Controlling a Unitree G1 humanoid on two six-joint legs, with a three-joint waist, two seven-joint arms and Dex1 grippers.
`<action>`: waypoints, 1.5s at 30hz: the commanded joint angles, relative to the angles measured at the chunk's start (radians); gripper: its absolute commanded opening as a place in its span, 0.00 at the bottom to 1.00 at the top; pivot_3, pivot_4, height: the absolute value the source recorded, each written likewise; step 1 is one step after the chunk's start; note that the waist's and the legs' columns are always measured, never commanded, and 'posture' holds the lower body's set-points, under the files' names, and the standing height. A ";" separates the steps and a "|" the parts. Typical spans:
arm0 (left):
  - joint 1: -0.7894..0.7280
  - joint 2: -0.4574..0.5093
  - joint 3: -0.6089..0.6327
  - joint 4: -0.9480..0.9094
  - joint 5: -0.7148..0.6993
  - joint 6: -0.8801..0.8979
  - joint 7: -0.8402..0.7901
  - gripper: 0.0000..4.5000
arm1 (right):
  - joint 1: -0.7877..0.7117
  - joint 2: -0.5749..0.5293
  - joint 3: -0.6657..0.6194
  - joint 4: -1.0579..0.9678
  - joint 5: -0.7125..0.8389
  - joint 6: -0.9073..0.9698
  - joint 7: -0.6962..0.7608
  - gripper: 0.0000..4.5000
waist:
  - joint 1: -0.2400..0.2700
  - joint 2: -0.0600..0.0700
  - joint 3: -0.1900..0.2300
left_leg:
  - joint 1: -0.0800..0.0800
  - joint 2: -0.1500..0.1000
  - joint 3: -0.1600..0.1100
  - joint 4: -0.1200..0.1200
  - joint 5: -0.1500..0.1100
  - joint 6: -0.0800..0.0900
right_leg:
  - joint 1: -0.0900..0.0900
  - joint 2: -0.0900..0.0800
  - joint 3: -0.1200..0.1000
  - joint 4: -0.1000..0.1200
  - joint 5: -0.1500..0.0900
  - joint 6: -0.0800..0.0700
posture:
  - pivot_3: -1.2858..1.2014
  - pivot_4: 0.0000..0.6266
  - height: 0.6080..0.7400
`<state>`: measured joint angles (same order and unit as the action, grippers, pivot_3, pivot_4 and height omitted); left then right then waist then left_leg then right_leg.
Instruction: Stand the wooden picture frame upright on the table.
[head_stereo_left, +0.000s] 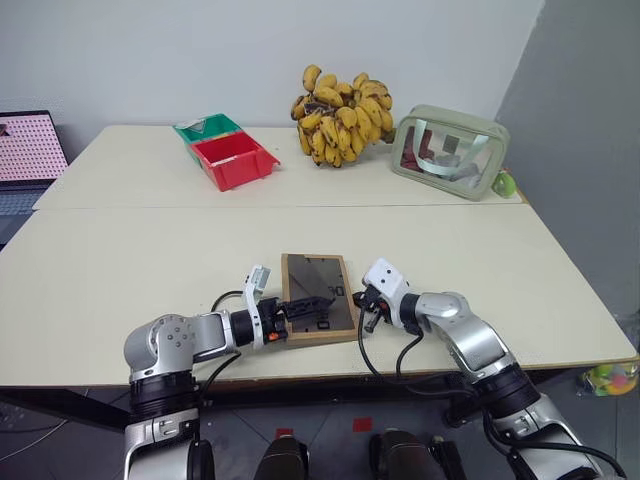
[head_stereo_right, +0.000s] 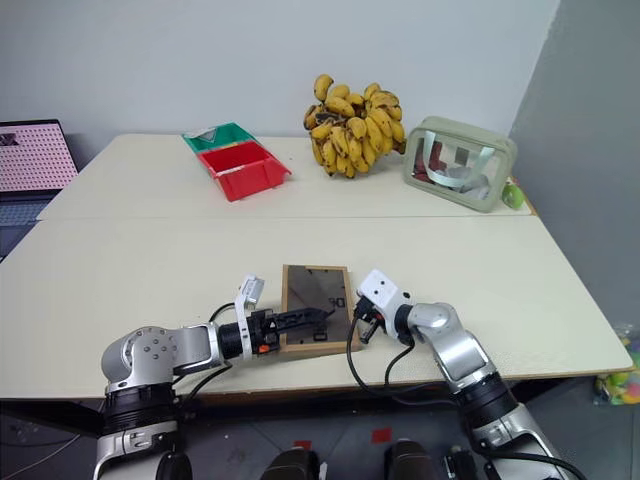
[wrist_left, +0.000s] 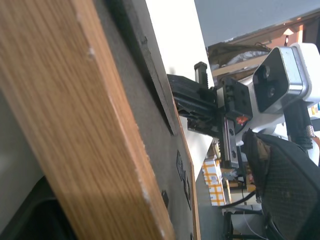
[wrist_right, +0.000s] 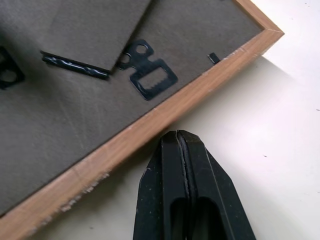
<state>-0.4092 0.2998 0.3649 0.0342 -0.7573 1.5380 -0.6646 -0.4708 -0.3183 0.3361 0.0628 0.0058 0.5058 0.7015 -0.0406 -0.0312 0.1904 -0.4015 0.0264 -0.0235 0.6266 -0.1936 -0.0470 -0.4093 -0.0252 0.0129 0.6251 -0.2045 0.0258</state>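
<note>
We see the frame (head_stereo_left: 318, 298) tilted on the table (head_stereo_left: 120, 270) with its left long edge raised, back panel up, its long axis running from the table's near edge toward the far side. It sits close to that near edge, its near short side just in from it. The easel stand (wrist_right: 95, 30) lies on the dark back, with a small sawtooth hanger (wrist_right: 150, 75) beside it.

Around the frame the tabletop is bare on both sides and beyond it, up to the seam. Well beyond the frame, on the far section, stand a red bin (head_stereo_left: 234, 158) with a green bin (head_stereo_left: 205, 127) behind it, a bunch of bananas (head_stereo_left: 342, 118) and a clear pouch (head_stereo_left: 450, 152). A laptop (head_stereo_left: 28, 150) sits off the table's far left corner.

The left gripper (head_stereo_left: 305, 305) reaches over the frame's near left part, its fingers spread apart, one above the back panel and one beneath the frame; we cannot tell that they hold anything. The right gripper (wrist_right: 182, 150) has its fingers pressed together on nothing, its tip on the table just beside the frame's right long edge.
</note>
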 joint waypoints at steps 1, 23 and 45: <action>0.021 0.027 0.033 -0.054 -0.086 0.074 -0.006 0.75 | 0.022 -0.047 -0.038 0.019 -0.011 -0.016 -0.007 0.00 | 0.001 0.000 0.000 | 0.000 0.000 0.000 0.000 0.001 0.002 | 0.000 0.001 0.000 0.001 0.000 0.000 | 0.52 0.24 1.00; -0.111 0.107 -0.034 -0.149 -0.202 -0.022 0.030 0.28 | -0.274 -0.181 -0.267 -0.125 0.374 0.363 0.230 0.25 | 0.006 -0.002 0.003 | -0.016 0.003 -0.002 -0.003 0.000 0.002 | -0.013 0.006 -0.002 0.005 0.002 0.002 | 0.52 0.24 1.00; -0.089 0.231 -0.160 -0.182 -0.180 -0.207 -0.064 0.28 | -0.319 -0.065 -0.250 -0.258 0.636 0.551 0.258 0.89 | 0.009 -0.001 0.003 | -0.017 0.003 -0.001 -0.011 0.000 0.003 | -0.016 0.007 -0.001 0.004 0.000 0.001 | 0.52 0.24 1.00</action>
<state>-0.4839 0.5306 0.1996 -0.1049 -0.9132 1.3626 -0.7132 -0.8038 -0.3770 0.0974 -0.1279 0.5707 1.0344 0.9245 -0.0311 -0.0326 0.1935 -0.4181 0.0293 -0.0244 0.6158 -0.1935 -0.0444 -0.4256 -0.0188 0.0124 0.6292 -0.2043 0.0271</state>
